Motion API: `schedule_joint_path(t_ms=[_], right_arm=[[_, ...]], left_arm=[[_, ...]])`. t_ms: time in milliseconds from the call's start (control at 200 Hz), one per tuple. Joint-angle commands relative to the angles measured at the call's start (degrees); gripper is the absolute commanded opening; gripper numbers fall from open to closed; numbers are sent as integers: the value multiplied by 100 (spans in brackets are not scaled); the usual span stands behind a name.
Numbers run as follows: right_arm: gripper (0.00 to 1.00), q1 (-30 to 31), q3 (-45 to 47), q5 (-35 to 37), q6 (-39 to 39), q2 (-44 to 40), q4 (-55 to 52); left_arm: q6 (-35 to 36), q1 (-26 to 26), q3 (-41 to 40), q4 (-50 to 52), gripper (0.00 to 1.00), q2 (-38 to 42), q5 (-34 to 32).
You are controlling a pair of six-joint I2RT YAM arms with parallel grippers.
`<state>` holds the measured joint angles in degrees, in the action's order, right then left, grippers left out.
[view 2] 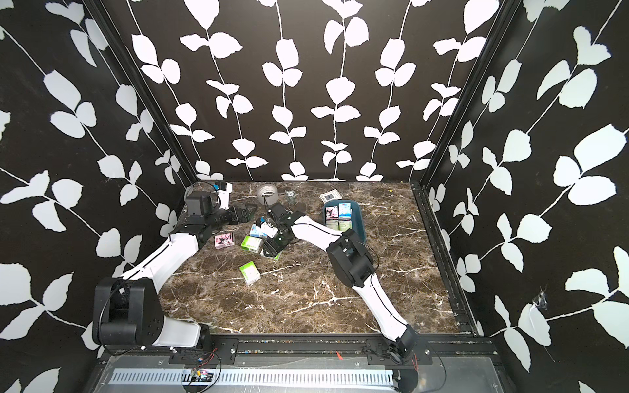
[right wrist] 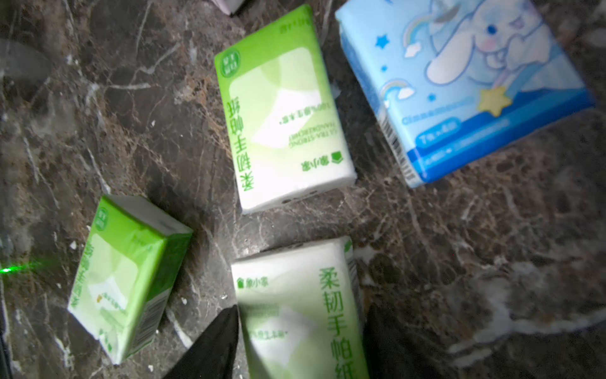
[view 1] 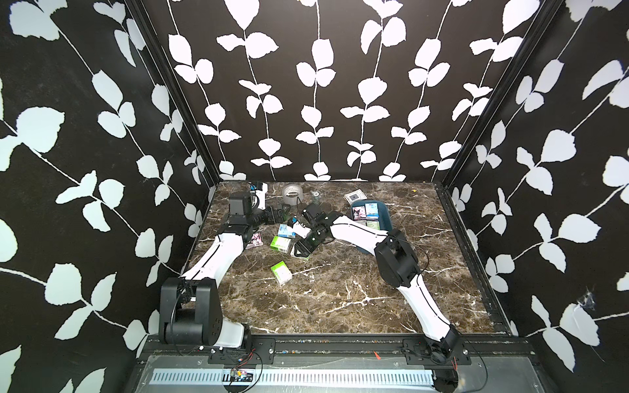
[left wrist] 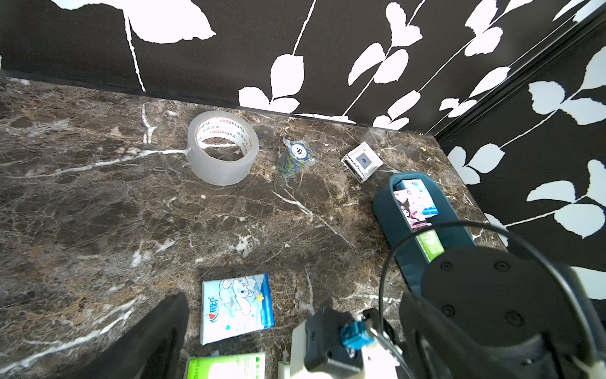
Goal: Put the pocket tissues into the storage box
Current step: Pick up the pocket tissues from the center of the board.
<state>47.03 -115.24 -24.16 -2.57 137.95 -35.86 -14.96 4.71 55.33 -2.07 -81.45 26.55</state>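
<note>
The green pack (right wrist: 295,295) that's up next lies flat a bit left of the table's (view 1: 340,289) middle. The right gripper (right wrist: 301,310) is down over it, one black finger against each long side. Can't tell if it's actually pinching; the pack isn't off the marble.

Four more pocket tissues lie loose right around it: two green ones (right wrist: 282,108) (right wrist: 128,279), a blue bunny pack (right wrist: 459,82), and a pink cartoon pack (view 1: 256,240) nearer the left edge.

The storage box (left wrist: 385,216) sits toward the far edge, right of centre, with at least four packs lying in it. The right arm (view 1: 354,228) hides part of it, so I'd guess roughly halfway done.

The packs are soft little bricks in shiny film. The box is smooth dark teal plastic, shallow, with rounded corners.

The left gripper (view 1: 284,212) hangs spread wide and empty on the far side of the cluster. The tape roll (left wrist: 216,170), chip stack (left wrist: 293,159) and white packet (left wrist: 362,160) line the far edge.
</note>
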Motion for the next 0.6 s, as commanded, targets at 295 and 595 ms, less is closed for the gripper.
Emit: schedule_joint_path(t_ms=[295,595], right_arm=[[25,101,959,754,37,-410,401],[16,-80,1431,810,473,-1098,1256]], left_arm=[[107,-5,-88,-86,99,227,-1],[35,-5,-57,-126,99,209,85]])
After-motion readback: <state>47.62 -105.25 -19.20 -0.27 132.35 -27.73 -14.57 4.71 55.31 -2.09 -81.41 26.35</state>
